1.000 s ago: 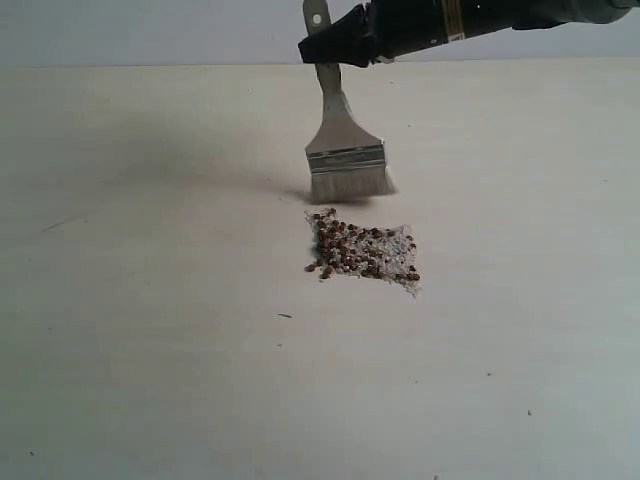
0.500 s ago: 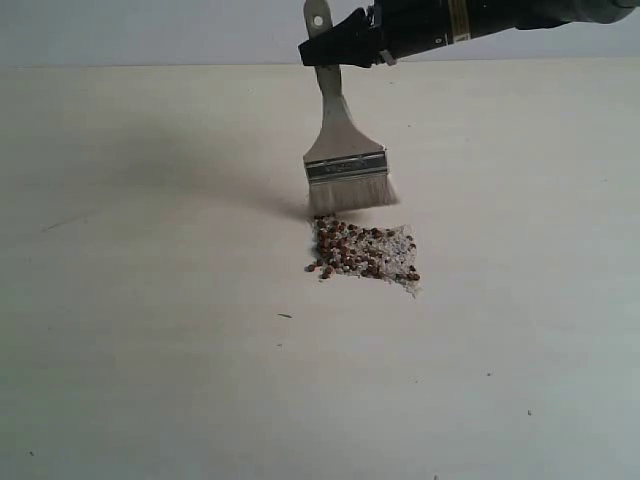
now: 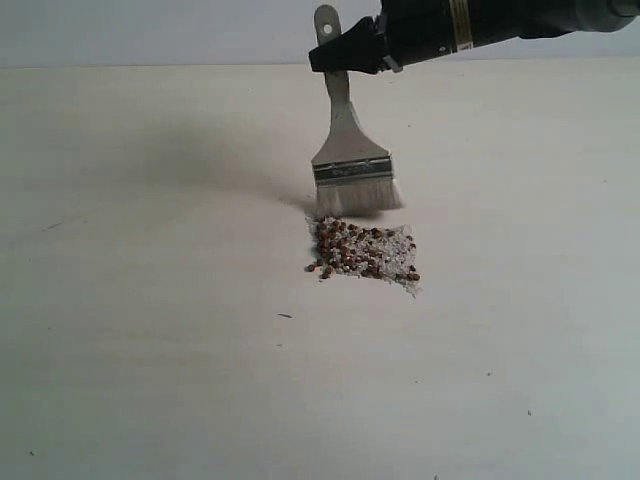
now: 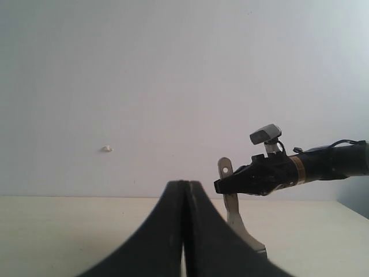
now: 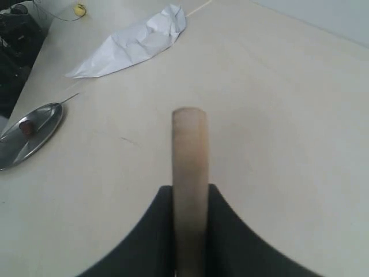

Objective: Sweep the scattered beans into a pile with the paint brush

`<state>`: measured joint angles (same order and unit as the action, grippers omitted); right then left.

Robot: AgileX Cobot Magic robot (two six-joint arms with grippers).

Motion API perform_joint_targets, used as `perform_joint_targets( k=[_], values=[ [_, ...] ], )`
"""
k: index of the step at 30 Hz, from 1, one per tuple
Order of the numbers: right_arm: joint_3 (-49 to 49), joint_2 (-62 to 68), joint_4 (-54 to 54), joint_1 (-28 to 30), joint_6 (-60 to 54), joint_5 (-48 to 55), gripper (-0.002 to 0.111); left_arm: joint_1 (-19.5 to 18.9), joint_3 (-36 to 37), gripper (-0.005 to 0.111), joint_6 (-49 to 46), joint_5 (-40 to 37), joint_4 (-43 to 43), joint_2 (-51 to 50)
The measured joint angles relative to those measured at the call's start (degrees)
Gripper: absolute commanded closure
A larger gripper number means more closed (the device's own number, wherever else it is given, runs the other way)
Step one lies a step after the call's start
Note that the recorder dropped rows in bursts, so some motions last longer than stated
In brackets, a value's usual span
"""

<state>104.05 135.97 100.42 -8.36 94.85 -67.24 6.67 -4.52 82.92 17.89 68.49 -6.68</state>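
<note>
The beans (image 3: 362,252), dark reddish-brown and mixed with pale crumbs, lie in a tight patch near the table's middle. The paint brush (image 3: 350,165) stands nearly upright just behind the patch, its whitish bristles (image 3: 358,198) touching the table at the patch's far edge. My right gripper (image 3: 335,56) is shut on the brush's wooden handle (image 5: 189,173) below the hole at its end. The handle (image 4: 230,199) also shows in the left wrist view. My left gripper (image 4: 185,187) is shut and empty, away from the beans; it is out of the exterior view.
The pale table (image 3: 150,350) carries a few dark specks. In the right wrist view a crumpled white paper (image 5: 132,43), a shiny metal plate (image 5: 31,135) holding a small red thing, and a small yellow ball (image 5: 79,10) lie far off.
The brush came down and forward to the beans' far edge, then shifted slightly right, with its handle end lower in the view. The bean patch looks unchanged.
</note>
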Motion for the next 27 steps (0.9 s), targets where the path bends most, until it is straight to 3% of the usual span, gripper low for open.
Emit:
perform_joint_targets(
  k=[27],
  values=[
    [0.0, -3.3, 0.2, 0.6, 2.1, -1.2, 0.108, 0.0, 0.0, 0.107, 0.0, 0.0, 0.0, 0.0]
  ],
)
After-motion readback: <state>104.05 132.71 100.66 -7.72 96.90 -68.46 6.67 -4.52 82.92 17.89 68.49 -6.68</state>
